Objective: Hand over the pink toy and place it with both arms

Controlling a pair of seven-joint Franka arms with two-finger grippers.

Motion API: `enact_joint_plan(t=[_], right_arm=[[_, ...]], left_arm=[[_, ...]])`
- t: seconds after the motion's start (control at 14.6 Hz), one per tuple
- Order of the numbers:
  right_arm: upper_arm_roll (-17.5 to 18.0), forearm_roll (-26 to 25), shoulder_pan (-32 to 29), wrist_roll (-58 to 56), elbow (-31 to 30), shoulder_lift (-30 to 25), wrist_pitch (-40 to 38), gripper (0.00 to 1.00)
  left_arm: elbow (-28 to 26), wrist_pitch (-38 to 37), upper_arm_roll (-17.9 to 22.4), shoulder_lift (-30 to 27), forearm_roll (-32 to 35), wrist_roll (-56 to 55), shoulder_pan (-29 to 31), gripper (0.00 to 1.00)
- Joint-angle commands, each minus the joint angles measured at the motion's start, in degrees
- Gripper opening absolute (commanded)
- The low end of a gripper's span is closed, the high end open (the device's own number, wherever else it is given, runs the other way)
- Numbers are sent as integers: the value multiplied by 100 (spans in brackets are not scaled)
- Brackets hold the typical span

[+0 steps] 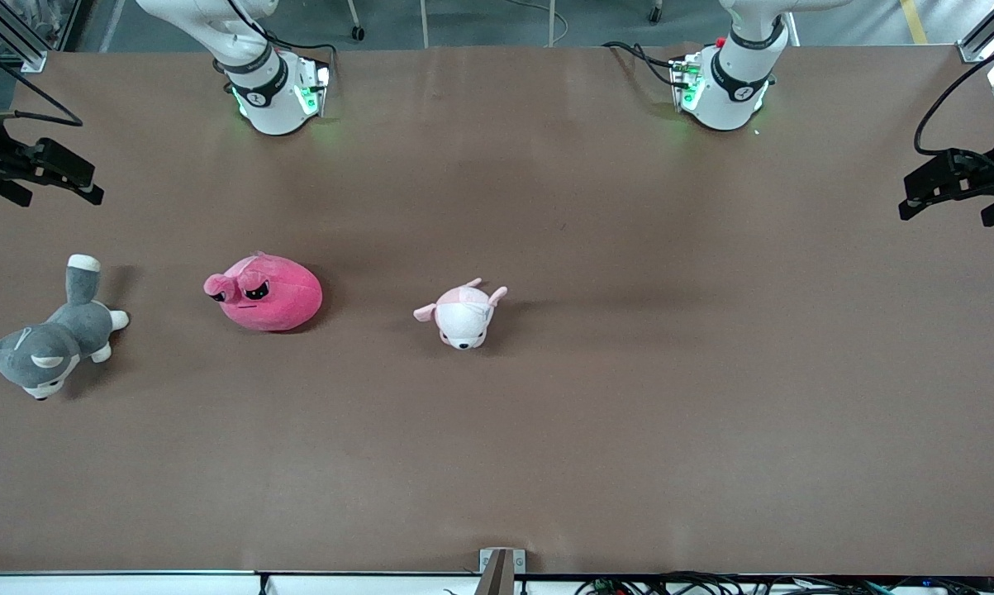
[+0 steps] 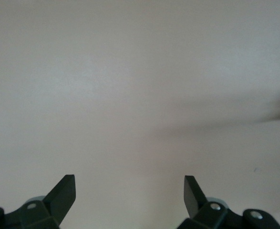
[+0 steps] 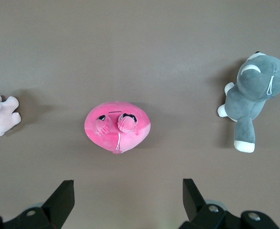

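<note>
The pink toy [image 1: 267, 293] is a rounded hot-pink plush with angry black eyes, lying on the brown table toward the right arm's end. In the right wrist view the pink toy [image 3: 117, 126] lies well below my right gripper [image 3: 128, 183]. That gripper hangs high above it, open and empty. My left gripper [image 2: 129, 179] is also open and empty, with only bare table beneath it. Both grippers show in the front view. The right arm's base [image 1: 272, 92] and the left arm's base [image 1: 726, 87] also appear there.
A grey-and-white husky plush [image 1: 50, 339] lies at the right arm's end of the table. A small pale pink-and-white puppy plush [image 1: 463, 314] lies near the middle. My black grippers with cables stick in over both table ends [image 1: 38, 172] [image 1: 955, 182].
</note>
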Motion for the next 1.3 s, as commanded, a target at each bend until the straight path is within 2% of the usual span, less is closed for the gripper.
enact_joint_plan(t=[0.0, 0.21, 1.23], right_arm=[[40, -24, -2, -46, 136, -128, -199, 100], [49, -173, 16, -55, 304, -128, -472, 100], [40, -68, -2, -37, 207, -119, -446, 100]], left_arm=[[24, 20, -4, -43, 52, -10, 37, 100], [24, 20, -4, -52, 52, -10, 37, 100], [7, 3, -13, -52, -18, -308, 37, 100]])
